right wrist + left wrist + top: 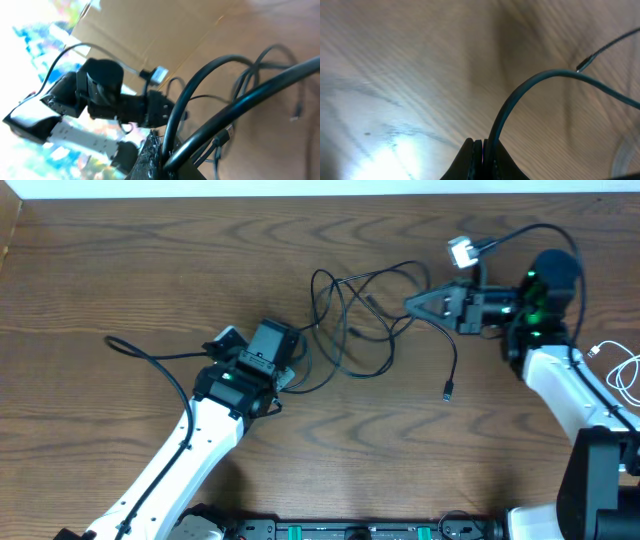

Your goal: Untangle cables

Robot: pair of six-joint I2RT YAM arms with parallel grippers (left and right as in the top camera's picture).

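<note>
Overhead view of a brown wood desk [120, 240] w/ two robot arms working a knot of cord.

The black cables [355, 305] lie in loose overlapping loops mid-desk, nearer the far edge, btwn the two arms. One plug [447, 392] hangs free toward the near edge. The white cable [612, 372] is coiled at the right edge, well apart from the knot.

The left hand [292, 370] sits at the knot's left side. In its wrist view the left hand [479, 147] has its tips pressed together, pinching one dark strand that arcs up and away.

The right hand [412, 303] is at the knot's right side. In its wrist view the right hand [161, 152] is clamped on black cord. Two strands leave the tips, and you can't tell if both are held.

Step in hand, as I judge it: drawing the loops apart.

- Pull slow, low over the desk, left hand toward the left edge and right hand toward the right edge.
- Watch the crossings near the far edge. If they cinch instead of sliding, stop, give slack and re-grip nearer the free plug.
- If the right hand holds two strands, you likely drag the knot as one lump, so drop one first.
- No need to touch the white cable.
</note>
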